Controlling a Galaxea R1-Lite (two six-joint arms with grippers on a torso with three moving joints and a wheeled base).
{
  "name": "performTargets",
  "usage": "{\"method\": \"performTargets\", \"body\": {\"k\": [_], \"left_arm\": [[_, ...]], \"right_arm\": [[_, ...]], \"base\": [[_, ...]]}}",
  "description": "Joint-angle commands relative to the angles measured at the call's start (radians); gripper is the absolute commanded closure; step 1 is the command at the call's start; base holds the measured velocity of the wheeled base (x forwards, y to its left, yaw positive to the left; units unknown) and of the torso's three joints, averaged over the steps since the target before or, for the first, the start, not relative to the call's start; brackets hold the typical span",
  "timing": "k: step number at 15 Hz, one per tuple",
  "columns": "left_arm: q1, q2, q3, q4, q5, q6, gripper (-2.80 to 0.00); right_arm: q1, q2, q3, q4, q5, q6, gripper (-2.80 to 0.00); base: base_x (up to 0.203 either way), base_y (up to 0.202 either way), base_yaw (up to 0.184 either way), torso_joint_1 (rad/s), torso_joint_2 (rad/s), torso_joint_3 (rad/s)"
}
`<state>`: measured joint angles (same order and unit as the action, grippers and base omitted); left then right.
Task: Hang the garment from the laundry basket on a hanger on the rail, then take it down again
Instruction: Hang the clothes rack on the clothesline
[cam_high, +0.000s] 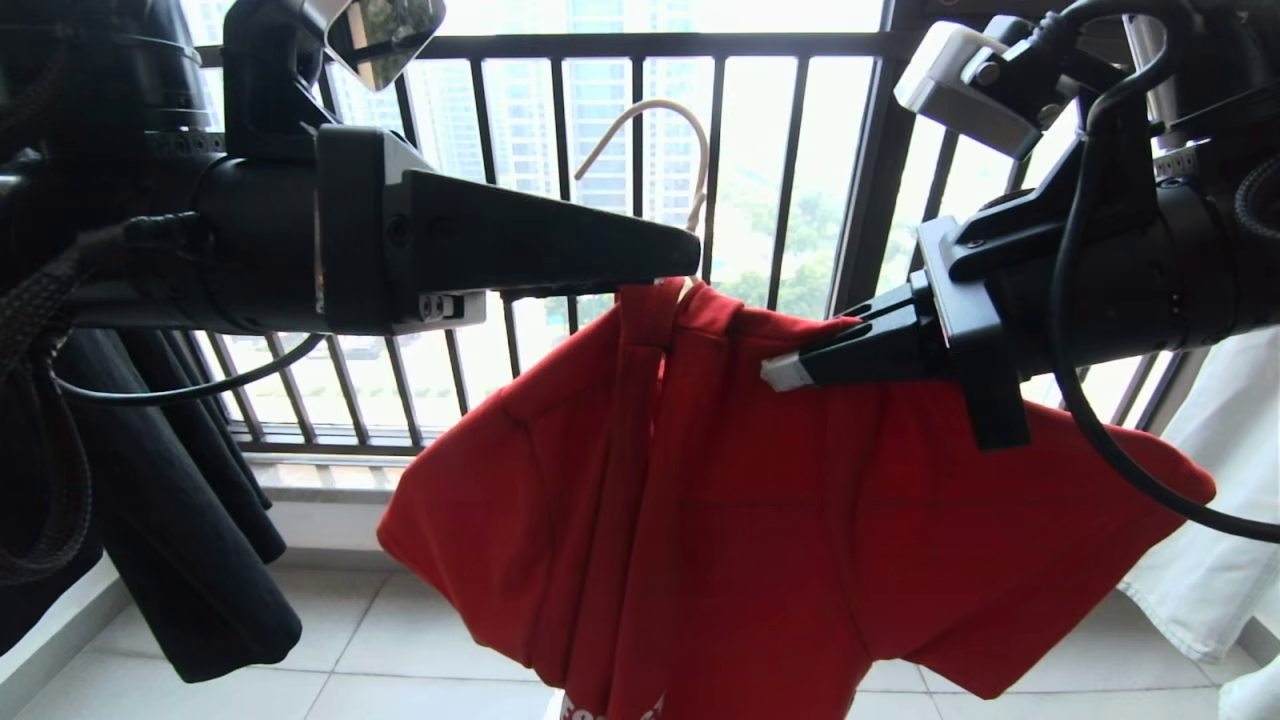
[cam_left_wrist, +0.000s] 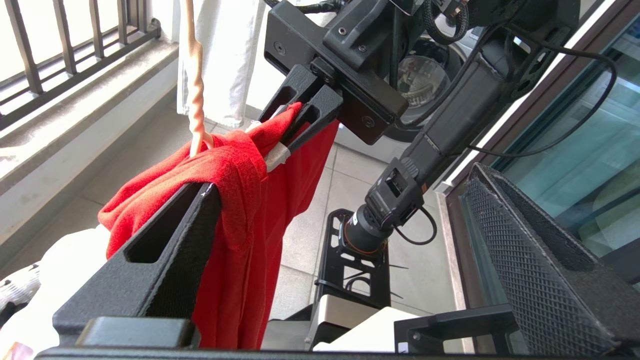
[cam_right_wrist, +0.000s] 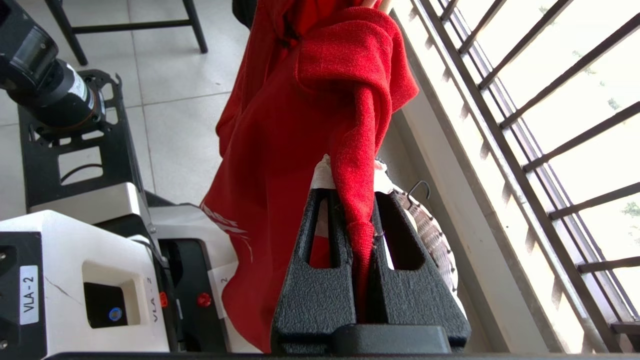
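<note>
My right gripper (cam_right_wrist: 357, 200) pinches the red T-shirt (cam_high: 720, 500) on its wire hanger (cam_high: 655, 150); left gripper (cam_left_wrist: 350, 210) spread wide beside the collar.

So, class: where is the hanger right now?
In the head view the hanger is centre, before the window railing, its neck in the red T-shirt between both grippers.

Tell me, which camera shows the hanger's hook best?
The head view: the hanger shows its whole curved hook against the window railing. The left wrist view shows only its twisted neck rising from the red T-shirt; the right wrist view shows barely a tip.
</note>
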<state>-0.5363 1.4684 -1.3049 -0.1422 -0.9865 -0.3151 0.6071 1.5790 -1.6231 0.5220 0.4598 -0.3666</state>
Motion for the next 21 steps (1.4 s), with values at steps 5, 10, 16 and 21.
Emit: {"method": "performTargets", "body": {"k": [5,10,16,21], "left_arm": [[0.001,0.055,-0.17,0.381,0.179,0.236,-2.8],[-0.002,0.095,-0.323,0.579,0.248,0.37,-2.8],[-0.038,0.142,-0.51,0.807,0.352,0.542,-2.8],[-0.11,0.188,-0.642,0.968,0.583,0.719,-2.8]], "right_arm": [[-0.064,0.032,0.011,-0.007,0.002,-0.008,0.0],[-0.064,0.036,0.021,-0.036,0.041,0.001,0.0],[-0.079,0.024,0.232,-0.374,0.11,0.099,0.0],[-0.093,0.016,0.385,-0.645,0.117,0.16,0.0]], "base": [[0.0,0.0,0.0,0.0,0.0,0.0],[0.0,0.0,0.0,0.0,0.0,0.0],[0.0,0.0,0.0,0.0,0.0,0.0],[0.0,0.0,0.0,0.0,0.0,0.0]]}}
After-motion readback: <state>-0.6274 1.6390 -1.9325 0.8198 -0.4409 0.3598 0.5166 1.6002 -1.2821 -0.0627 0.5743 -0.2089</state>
